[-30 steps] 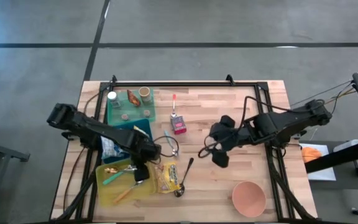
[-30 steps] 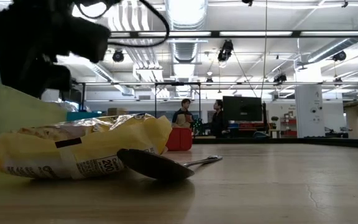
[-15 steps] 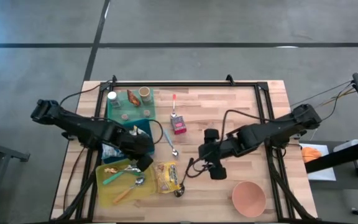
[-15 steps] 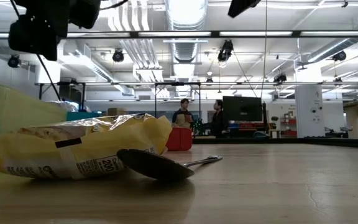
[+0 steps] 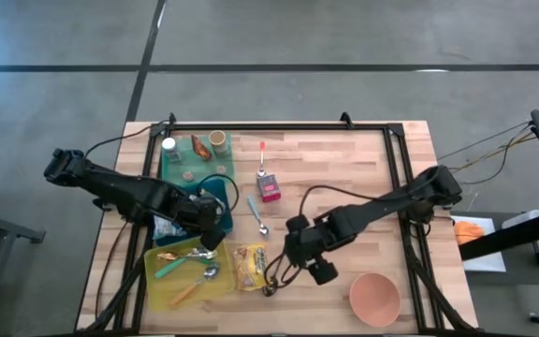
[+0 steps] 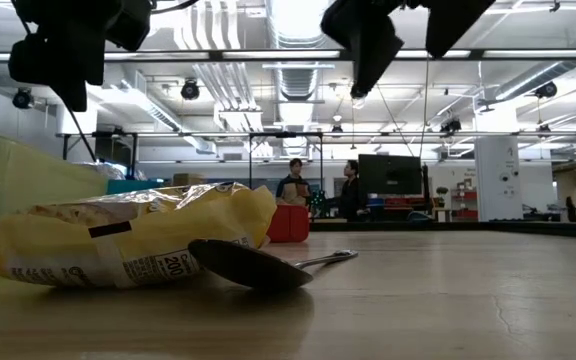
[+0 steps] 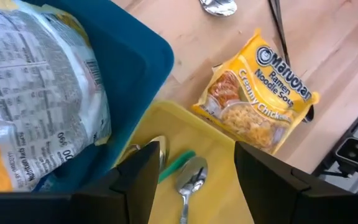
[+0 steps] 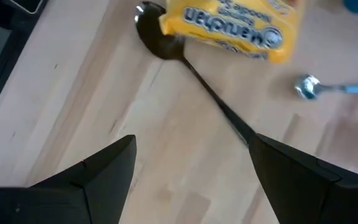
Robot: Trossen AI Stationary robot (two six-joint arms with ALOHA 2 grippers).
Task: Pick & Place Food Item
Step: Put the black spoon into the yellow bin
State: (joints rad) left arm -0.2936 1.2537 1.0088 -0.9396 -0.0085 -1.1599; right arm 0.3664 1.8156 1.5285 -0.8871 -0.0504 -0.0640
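On the left of the table (image 5: 344, 168), the left claw (image 5: 211, 232) hangs over the edge of the blue bin (image 5: 215, 198) where it meets the yellow tray (image 5: 157, 285) — its fingers (image 7: 132, 180) stand apart with nothing between them. A silver spoon (image 7: 190, 180) lies in the tray below it. Just right of the tray the yellow ramen packet (image 5: 249, 266) lies flat on the wood, its corner over the bowl of a black spoon (image 8: 194, 71). Right of that, the right claw (image 5: 312, 267) hovers above the black spoon's handle, spread wide and empty, touching nothing. A pink bowl (image 5: 374, 298) sits near the right front corner.
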